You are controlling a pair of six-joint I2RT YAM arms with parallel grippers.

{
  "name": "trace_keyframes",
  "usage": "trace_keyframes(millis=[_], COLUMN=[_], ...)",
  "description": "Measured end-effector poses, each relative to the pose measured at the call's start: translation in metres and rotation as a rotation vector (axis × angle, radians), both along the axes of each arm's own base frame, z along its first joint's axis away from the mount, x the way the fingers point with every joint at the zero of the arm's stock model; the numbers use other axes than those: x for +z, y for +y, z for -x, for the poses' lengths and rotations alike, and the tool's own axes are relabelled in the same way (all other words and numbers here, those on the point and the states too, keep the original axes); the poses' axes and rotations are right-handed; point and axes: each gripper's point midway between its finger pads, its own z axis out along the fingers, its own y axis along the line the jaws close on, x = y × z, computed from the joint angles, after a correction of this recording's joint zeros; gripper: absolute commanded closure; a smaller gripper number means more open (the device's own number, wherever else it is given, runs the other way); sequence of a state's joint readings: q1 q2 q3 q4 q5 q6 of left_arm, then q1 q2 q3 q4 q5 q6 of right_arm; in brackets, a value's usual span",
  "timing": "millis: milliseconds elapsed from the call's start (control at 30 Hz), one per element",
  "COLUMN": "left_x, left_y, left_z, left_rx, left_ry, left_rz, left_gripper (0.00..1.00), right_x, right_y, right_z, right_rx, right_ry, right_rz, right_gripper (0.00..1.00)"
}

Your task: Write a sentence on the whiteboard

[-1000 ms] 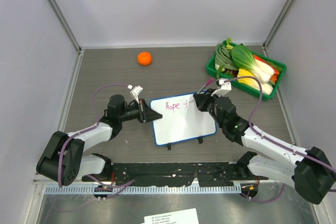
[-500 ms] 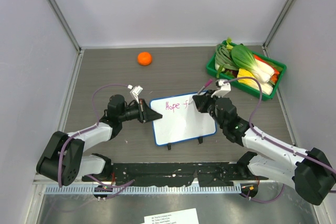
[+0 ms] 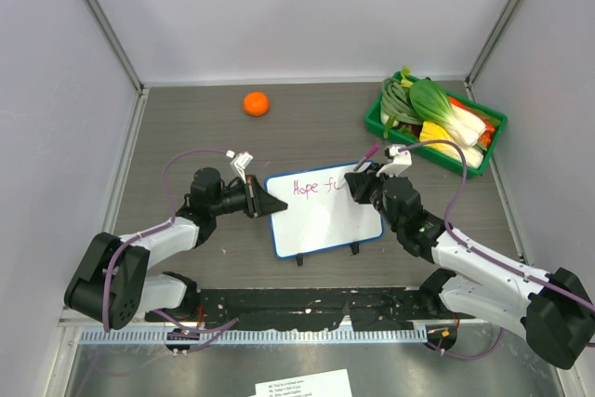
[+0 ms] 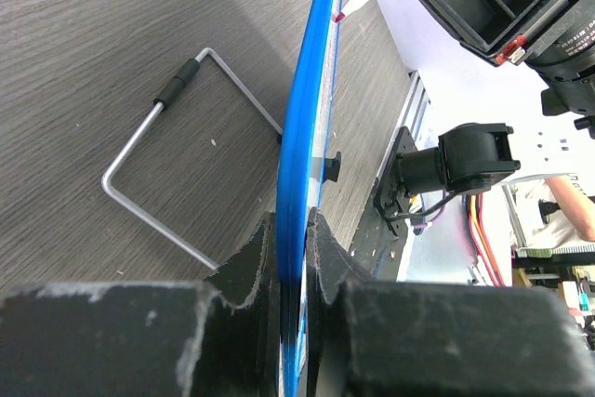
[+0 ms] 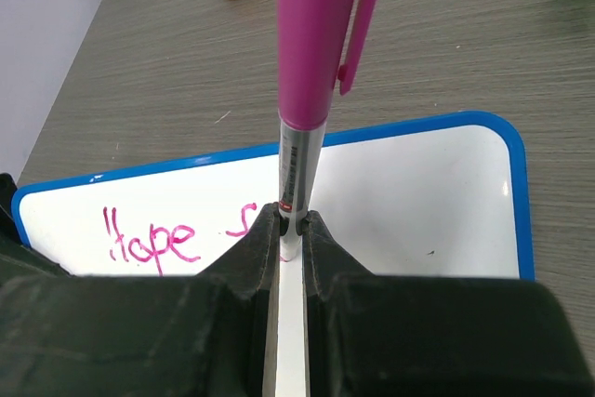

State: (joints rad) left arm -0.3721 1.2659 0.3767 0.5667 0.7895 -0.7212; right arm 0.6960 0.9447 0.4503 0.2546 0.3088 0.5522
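The whiteboard (image 3: 321, 222), white with a blue frame, lies tilted on the table between the arms. My left gripper (image 3: 279, 206) is shut on its left edge; in the left wrist view the blue edge (image 4: 311, 90) runs straight between the fingers of that gripper (image 4: 293, 230). Pink writing, the sentence (image 3: 314, 187), reads "Hope f" plus a further stroke along the top. My right gripper (image 3: 359, 183) is shut on a pink marker (image 3: 371, 150), whose tip is down on the board. In the right wrist view the marker (image 5: 316, 44) stands between the fingers of this gripper (image 5: 293, 220), just right of the words (image 5: 153, 239).
An orange (image 3: 256, 103) lies at the back of the table. A green tray (image 3: 373, 124) of vegetables stands at the back right, close behind the right arm. A bent wire stand (image 4: 149, 127) lies on the table behind the board. Grey walls enclose the table.
My right gripper has shifted slightly to the right with the marker, and the pink writing has grown by a stroke after the "f". The left arm has not moved.
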Motion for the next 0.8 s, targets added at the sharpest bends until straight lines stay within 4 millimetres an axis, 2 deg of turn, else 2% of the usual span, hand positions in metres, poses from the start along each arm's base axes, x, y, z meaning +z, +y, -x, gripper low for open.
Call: trace_keyframes(millis=[800], left_x=[0.000], left_y=[0.000], left_z=[0.000], left_rx=[-0.001], left_ry=[0.000], left_rz=[0.000], left_gripper=[1.00], right_x=[0.008], right_y=[0.003], right_z=[-0.011], right_rx=[-0.027], right_ry=[-0.013], right_rz=[-0.003], right_gripper=[0.99])
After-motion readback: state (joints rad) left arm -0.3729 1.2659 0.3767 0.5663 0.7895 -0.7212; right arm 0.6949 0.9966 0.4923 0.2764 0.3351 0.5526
